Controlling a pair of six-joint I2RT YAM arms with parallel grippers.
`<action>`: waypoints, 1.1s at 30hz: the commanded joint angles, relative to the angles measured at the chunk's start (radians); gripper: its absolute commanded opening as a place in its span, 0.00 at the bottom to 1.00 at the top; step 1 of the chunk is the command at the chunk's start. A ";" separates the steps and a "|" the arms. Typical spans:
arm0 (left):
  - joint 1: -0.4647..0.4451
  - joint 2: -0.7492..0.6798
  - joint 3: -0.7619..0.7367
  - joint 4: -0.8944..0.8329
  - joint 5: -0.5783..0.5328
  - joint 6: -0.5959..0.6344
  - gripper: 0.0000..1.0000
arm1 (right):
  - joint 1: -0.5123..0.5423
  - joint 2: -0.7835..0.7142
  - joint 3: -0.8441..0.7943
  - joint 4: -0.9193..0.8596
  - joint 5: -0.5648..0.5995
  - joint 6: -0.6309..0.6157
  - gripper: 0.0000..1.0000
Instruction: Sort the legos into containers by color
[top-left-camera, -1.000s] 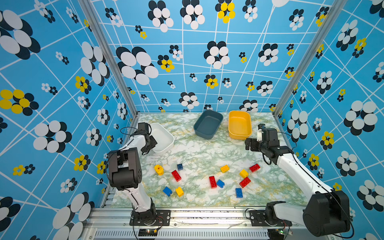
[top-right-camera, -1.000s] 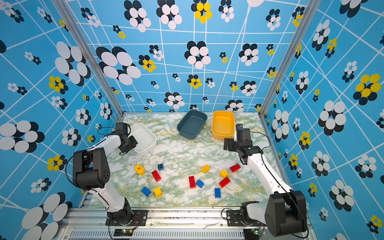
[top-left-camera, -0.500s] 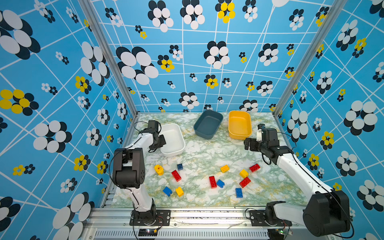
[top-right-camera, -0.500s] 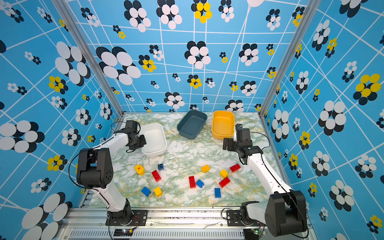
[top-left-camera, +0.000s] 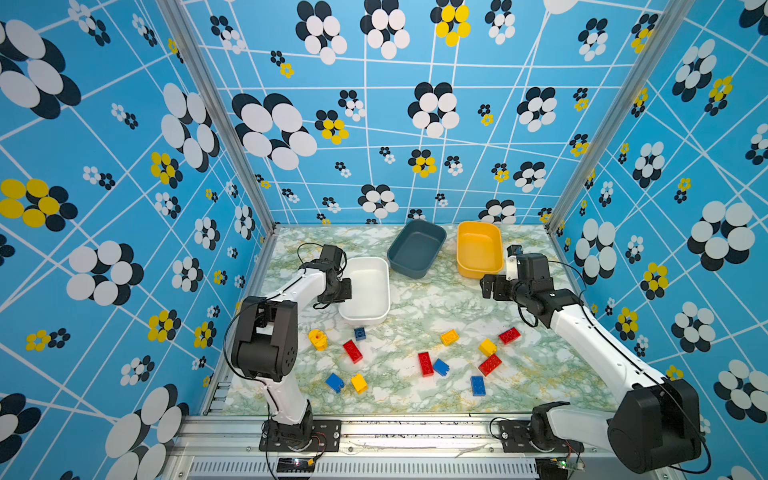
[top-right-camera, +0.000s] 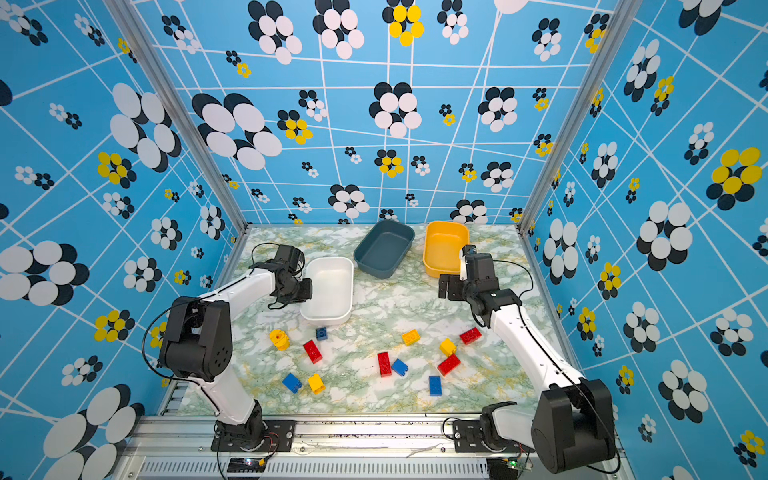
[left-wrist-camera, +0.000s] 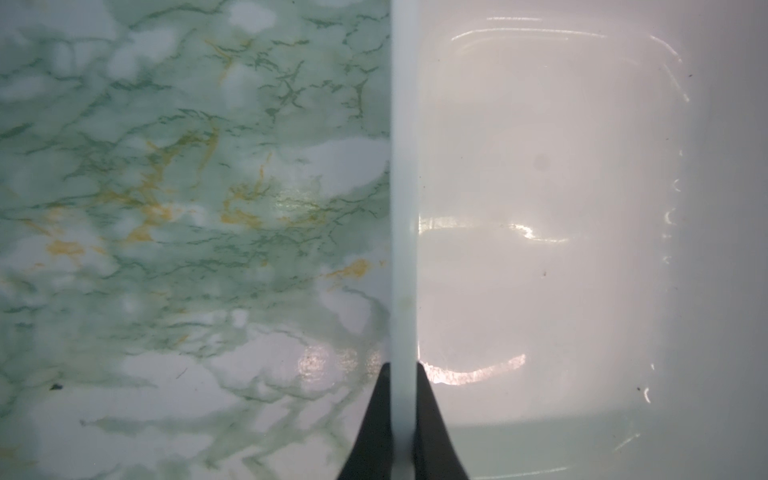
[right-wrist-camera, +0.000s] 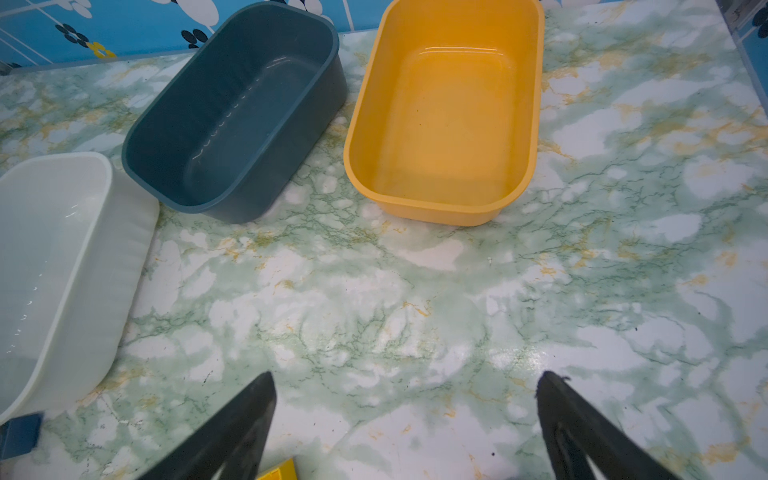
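Left wrist view: your left fingers (left-wrist-camera: 374, 428) clench the rim of the white tub (left-wrist-camera: 403, 208), at ten o'clock on the table (top-left-camera: 415, 316). Your right fingers (right-wrist-camera: 582, 428) gape, empty. All legos (top-left-camera: 425, 363) lie loose toward six o'clock; none is sorted yet.

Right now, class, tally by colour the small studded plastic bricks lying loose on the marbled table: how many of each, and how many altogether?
Red studded plastic bricks: 4
Blue studded plastic bricks: 4
Yellow studded plastic bricks: 4
Total: 12
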 joint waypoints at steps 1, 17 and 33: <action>-0.017 -0.030 -0.039 -0.050 0.014 0.020 0.00 | 0.021 0.032 0.036 -0.009 -0.014 0.019 0.99; -0.025 -0.109 -0.022 -0.015 0.018 -0.027 0.41 | 0.161 0.464 0.460 -0.132 0.006 0.099 0.99; 0.034 -0.287 -0.119 0.081 0.048 -0.121 0.68 | 0.194 1.079 1.240 -0.448 0.072 0.168 0.85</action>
